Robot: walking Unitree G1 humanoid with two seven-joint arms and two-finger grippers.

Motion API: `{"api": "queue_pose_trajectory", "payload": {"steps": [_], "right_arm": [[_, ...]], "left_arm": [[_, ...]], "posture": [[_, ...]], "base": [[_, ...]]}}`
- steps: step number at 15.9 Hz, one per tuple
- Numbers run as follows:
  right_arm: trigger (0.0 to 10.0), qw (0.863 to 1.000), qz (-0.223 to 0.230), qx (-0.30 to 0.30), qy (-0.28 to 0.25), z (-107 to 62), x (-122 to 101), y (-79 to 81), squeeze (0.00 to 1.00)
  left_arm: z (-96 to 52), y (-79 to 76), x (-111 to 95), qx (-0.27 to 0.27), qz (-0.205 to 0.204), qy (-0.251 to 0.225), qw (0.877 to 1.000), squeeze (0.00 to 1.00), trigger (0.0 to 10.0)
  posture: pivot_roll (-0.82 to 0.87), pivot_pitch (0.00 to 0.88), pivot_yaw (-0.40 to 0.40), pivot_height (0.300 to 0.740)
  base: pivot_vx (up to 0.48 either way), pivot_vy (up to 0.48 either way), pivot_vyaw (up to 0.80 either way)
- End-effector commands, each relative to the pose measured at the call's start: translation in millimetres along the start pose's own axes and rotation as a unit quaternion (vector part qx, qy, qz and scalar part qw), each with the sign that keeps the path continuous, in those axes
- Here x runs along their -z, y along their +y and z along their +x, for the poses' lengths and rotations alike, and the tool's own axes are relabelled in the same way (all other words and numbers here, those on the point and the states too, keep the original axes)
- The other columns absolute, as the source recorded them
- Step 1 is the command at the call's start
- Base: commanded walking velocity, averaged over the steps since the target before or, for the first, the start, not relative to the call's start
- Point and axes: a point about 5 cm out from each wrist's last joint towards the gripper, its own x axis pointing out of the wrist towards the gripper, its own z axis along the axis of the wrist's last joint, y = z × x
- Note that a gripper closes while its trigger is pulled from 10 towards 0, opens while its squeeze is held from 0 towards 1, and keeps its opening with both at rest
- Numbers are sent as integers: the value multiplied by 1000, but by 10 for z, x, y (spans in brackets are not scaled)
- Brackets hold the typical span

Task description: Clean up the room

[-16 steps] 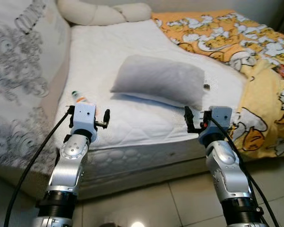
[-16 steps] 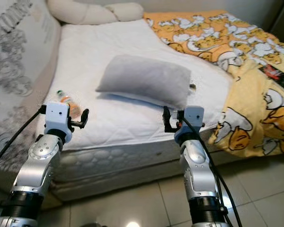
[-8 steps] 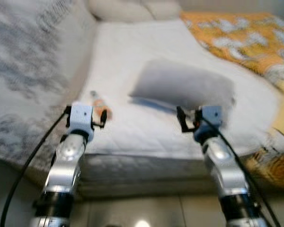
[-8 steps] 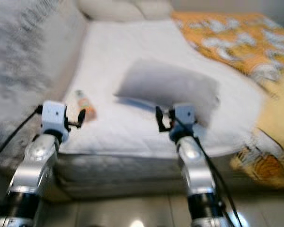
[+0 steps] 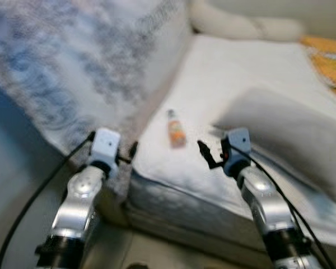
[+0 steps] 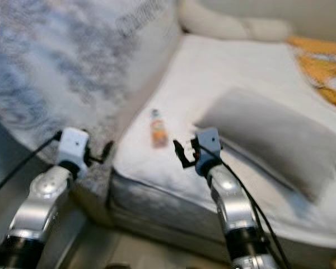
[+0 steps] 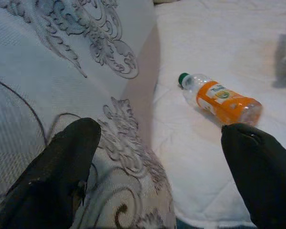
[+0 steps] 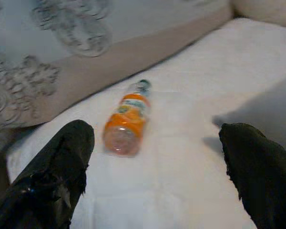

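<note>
Approaching bottle [image 7: 221,100] | it lies on its side near the mattress [image 5: 241,73] edge by the patterned cover [image 7: 62,71] | my left gripper [image 7: 162,162] and right gripper [image 8: 157,167] both spread, empty | I should straddle its middle, then close.

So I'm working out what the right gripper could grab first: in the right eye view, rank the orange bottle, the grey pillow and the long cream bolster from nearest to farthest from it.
1. Orange bottle: lying on the white mattress, just left of the right gripper.
2. Grey pillow: on its right; its near edge comes close, so it nearly ties with the bottle.
3. Long cream bolster: at the bed's far end, clearly farthest.
</note>
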Motion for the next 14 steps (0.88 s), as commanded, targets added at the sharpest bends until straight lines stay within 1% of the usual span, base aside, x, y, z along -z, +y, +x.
{"api": "queue_pose_trajectory", "payload": {"steps": [1, 4, 5, 6, 8, 10, 11, 13, 14], "right_arm": [[10000, 1000, 3, -9, 0, 17, -22, 8, 635], [10000, 1000, -13, -14, 5, 37, -27, 15, 631], [10000, 999, -30, -9, 7, 46, -31, 10, 596], [10000, 999, -35, 3, 13, 59, -23, -13, 0], [10000, 999, -24, 17, 19, 74, -11, -47, 0], [10000, 999, -19, 37, 26, 86, -8, -68, 0], [10000, 999, -18, 40, 24, 83, -10, -68, 0], [10000, 998, 3, 56, 13, 29, 2, -50, 0], [10000, 999, -1, 53, 8, 13, -1, -32, 0]], "left_arm": [[-7, -32, -31, 19, 9, -3, 1000, 918, 10000], [-38, -85, -29, 53, 14, 2, 998, 914, 10000], [-54, -104, -21, 63, 16, 3, 998, 898, 10000], [-69, -122, -11, 70, 14, 6, 997, 882, 10000], [-86, -143, 6, 72, 13, 11, 997, 882, 10000], [-82, -97, 2, 42, 6, 3, 999, 886, 10000], [-85, -90, 2, 39, 4, 3, 999, 886, 10000], [-87, 20, 18, -7, -9, 8, 1000, 886, 10000], [-84, 49, 16, -18, -11, 8, 1000, 886, 10000]], "posture": [[51, 0, -1, 740], [50, 0, 0, 740], [50, 0, -2, 740], [51, 0, -5, 740], [55, 0, -15, 740], [57, 0, -24, 740], [58, 0, -26, 740], [54, 0, -23, 740], [50, 0, -19, 740]], "base": [[0, 0, 800], [0, 0, 800], [0, 0, 800], [0, 0, 0], [0, 0, 0], [0, 0, 0], [0, 0, 0], [0, 0, 0], [0, 0, 0]]}}
